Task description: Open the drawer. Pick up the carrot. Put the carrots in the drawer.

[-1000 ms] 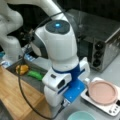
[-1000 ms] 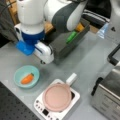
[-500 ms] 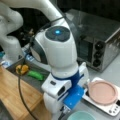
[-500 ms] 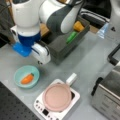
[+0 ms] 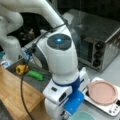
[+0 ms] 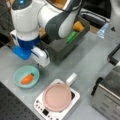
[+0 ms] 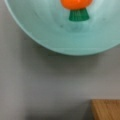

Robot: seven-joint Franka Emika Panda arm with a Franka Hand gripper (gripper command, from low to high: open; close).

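Note:
The drawer [image 6: 58,51] stands pulled out, its dark grey walls showing in both front views, under the light wood top [image 5: 15,92]. The orange carrot [image 6: 27,78] lies in a teal bowl [image 6: 17,75] on the grey table; in the wrist view the carrot [image 7: 75,3] and its green leaf end sit at the top edge. My gripper [image 6: 38,63] hangs between the drawer's front wall and the bowl, just above and to the right of the bowl. It is apart from the carrot. Its fingers do not show in the wrist view.
Inside the drawer lie a green elongated toy [image 6: 72,36] and a yellow chunky toy [image 6: 78,25]. A white hot plate with a pink disc [image 6: 56,97] stands near the bowl. The silver toaster oven [image 5: 100,47] sits behind it. My arm blocks much of the drawer.
The arm has shifted a little away from the drawer and toward the teal bowl. The carrot and the drawer have stayed where they were.

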